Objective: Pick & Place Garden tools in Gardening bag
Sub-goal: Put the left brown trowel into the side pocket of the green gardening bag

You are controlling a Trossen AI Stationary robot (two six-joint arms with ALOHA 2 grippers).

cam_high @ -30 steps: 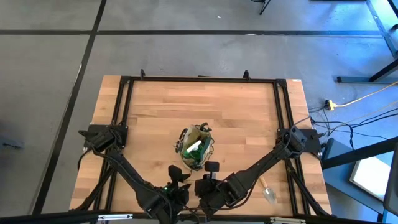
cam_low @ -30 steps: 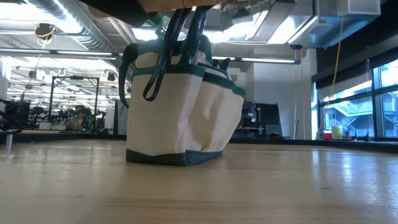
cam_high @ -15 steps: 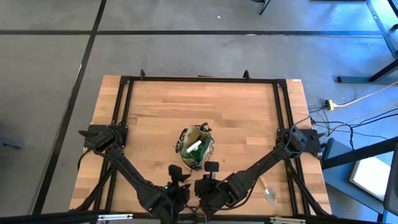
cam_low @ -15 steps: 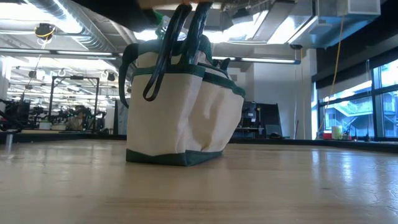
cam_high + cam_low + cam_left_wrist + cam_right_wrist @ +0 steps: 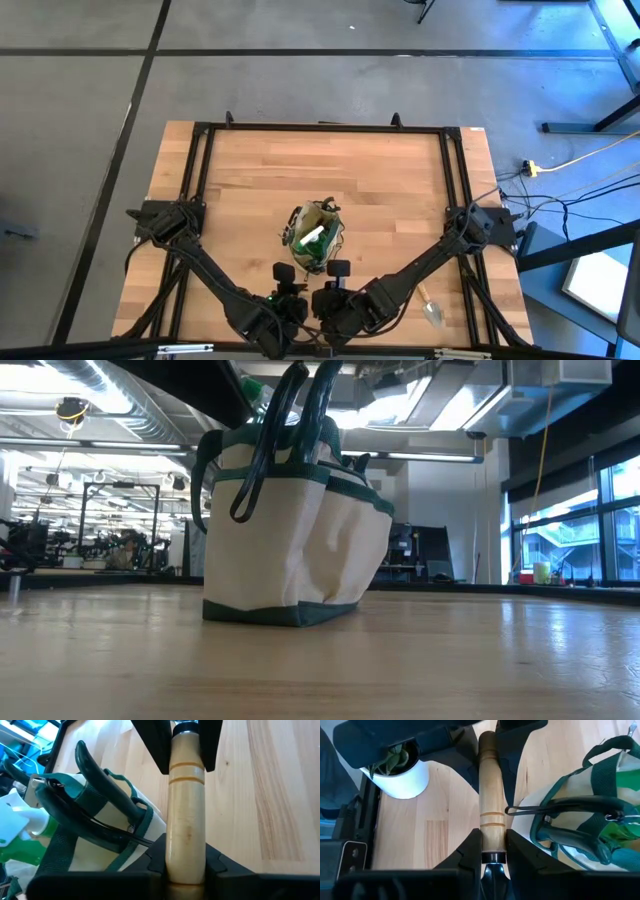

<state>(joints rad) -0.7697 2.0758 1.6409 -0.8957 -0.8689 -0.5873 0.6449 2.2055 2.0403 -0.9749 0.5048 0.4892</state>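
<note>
- The left gripper [image 5: 186, 866] is closing its two fingers on the butt end of a wooden-handled tool [image 5: 186, 820], with both fingers pressing against the sides of the pale handle.
- The right gripper [image 5: 493, 847] is clamping the same tool at the opposite end, where the wood meets a dark metal collar, so both arms are sharing one handle between them.
- The tool's metal head is lying hidden under the right gripper, so I cannot tell whether it is a trowel or a fork.
- Both grippers are meeting low over the table [image 5: 380, 190], near its front edge and just beside the gardening bag [image 5: 300, 550].
- The bag is standing upright near the middle of the table, its tan fabric holding its shape and its green trim and strap showing.
- Some tools are already sitting in or on the bag: a green spray bottle [image 5: 25, 837] with a white top is poking out of the mouth, and black-handled pruners [image 5: 100, 777] are hanging along its rim.
- By my reading, the task is running well past halfway, with the shared tool waiting to go in.
- One more wooden-handled trowel [image 5: 432, 308] is lying on the table well off to the right of the bag, and that one is looking untouched.
- A pale pot with a green plant [image 5: 402, 775] is sitting near the grippers.
</note>
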